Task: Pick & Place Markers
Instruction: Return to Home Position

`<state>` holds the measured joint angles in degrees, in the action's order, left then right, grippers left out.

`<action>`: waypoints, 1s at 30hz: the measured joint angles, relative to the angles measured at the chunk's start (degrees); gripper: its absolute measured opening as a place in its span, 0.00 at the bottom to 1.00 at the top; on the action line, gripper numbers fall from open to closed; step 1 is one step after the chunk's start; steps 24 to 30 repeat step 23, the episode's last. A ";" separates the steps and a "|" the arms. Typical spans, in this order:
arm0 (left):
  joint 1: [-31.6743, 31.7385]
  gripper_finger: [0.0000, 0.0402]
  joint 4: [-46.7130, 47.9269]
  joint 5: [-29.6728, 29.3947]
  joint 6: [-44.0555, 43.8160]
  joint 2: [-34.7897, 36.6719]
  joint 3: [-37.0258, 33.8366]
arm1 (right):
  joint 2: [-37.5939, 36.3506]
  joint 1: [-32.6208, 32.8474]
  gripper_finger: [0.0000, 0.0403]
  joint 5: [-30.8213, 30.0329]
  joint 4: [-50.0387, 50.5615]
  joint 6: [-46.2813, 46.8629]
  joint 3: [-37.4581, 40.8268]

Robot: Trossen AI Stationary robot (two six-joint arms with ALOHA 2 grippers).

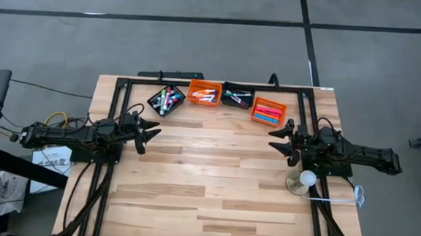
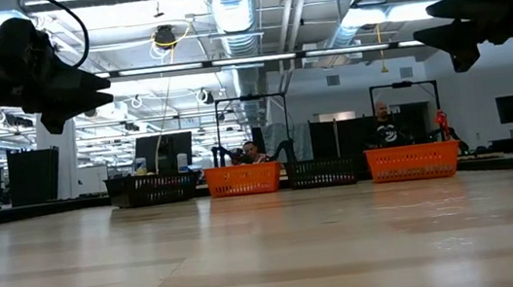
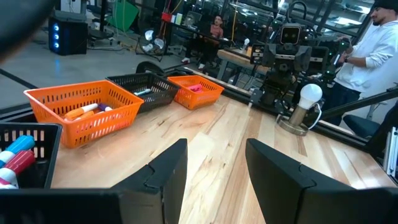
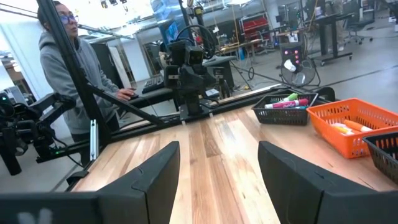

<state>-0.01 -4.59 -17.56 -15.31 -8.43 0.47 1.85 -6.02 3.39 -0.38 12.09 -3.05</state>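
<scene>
The markers lie in four small bins along the table's far edge: a black bin (image 1: 166, 99), an orange bin (image 1: 204, 93), a black bin (image 1: 237, 96) and an orange bin (image 1: 268, 111). My left gripper (image 1: 151, 130) hovers open and empty above the table's left side, fingers pointing toward the right. My right gripper (image 1: 279, 138) hovers open and empty above the right side, facing it. Both are clear of the bins. In the left wrist view the gripper (image 3: 214, 165) is open; in the right wrist view the gripper (image 4: 217, 168) is open too.
A round lamp with a white bulb (image 1: 303, 181) stands by the right arm near the table's right edge. A black frame (image 1: 212, 84) runs around the table's far and side edges. Bare wood (image 1: 214, 177) lies between the arms. People stand beyond the table (image 4: 65, 68).
</scene>
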 joint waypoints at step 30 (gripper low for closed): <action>-0.02 0.41 -0.51 0.02 0.00 0.00 0.00 | 0.00 0.00 0.51 -0.14 0.01 -0.01 -0.02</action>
